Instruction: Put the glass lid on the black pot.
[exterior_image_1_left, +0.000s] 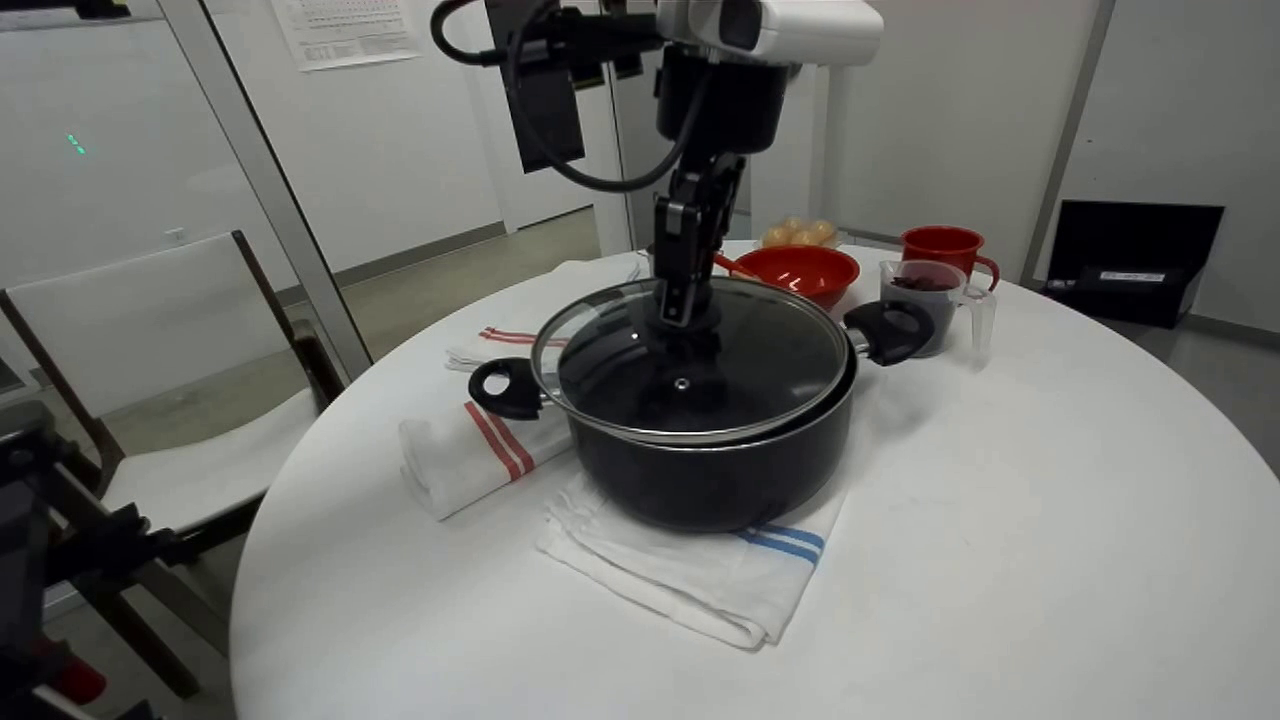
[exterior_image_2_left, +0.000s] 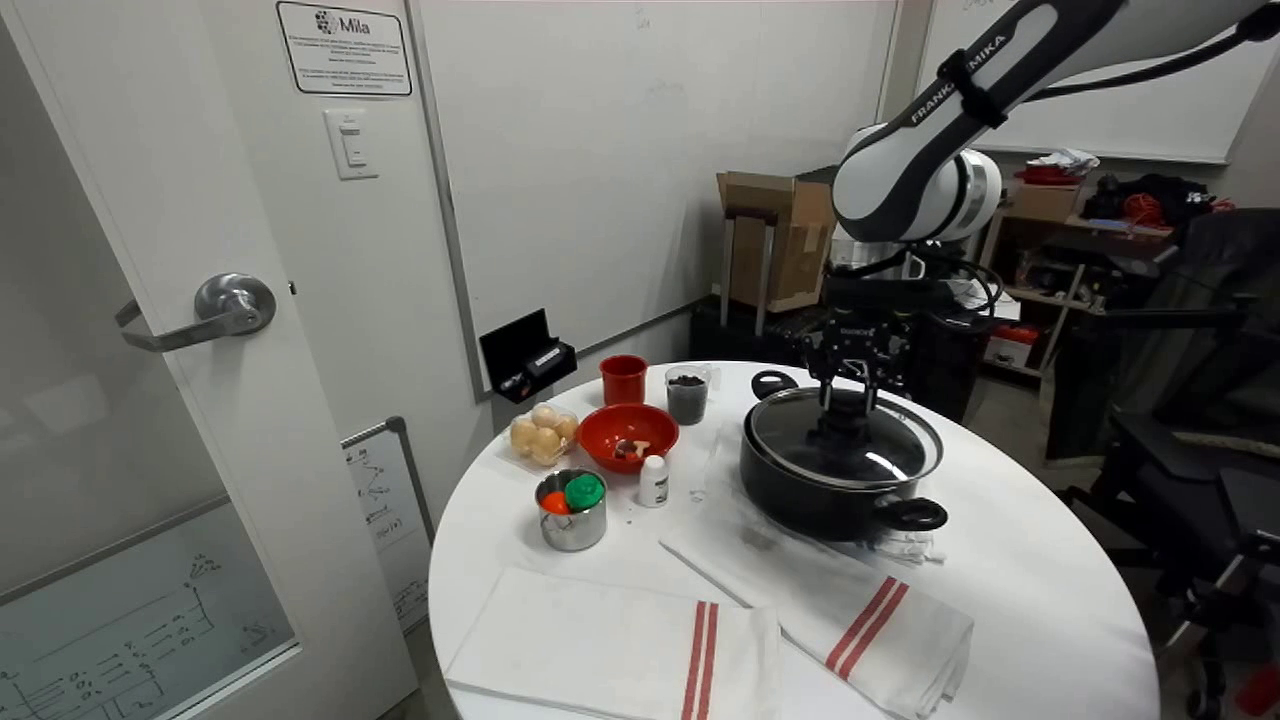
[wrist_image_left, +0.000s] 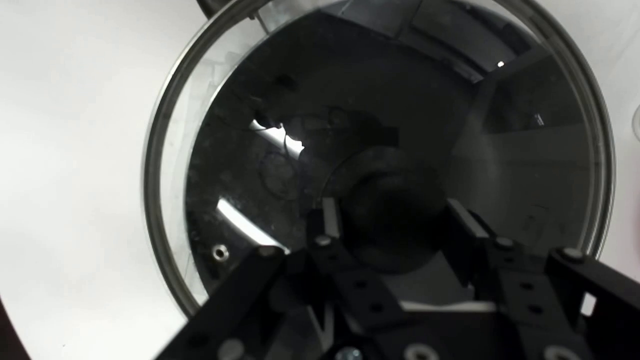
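The black pot stands on a folded white towel on the round table; it also shows in an exterior view. The glass lid lies over the pot's mouth, off centre and a little tilted, its rim overhanging one side. It shows too in an exterior view. Whether its rim rests on the pot is unclear. My gripper points down with its fingers on both sides of the lid's dark knob, seemingly closed on it. In the wrist view the gripper frames the dark knob; the lid fills most of the view.
A red bowl, red mug, clear measuring cup, egg carton, metal cup and white bottle stand beside the pot. Red-striped towels lie on the table. The pot's handles stick out sideways.
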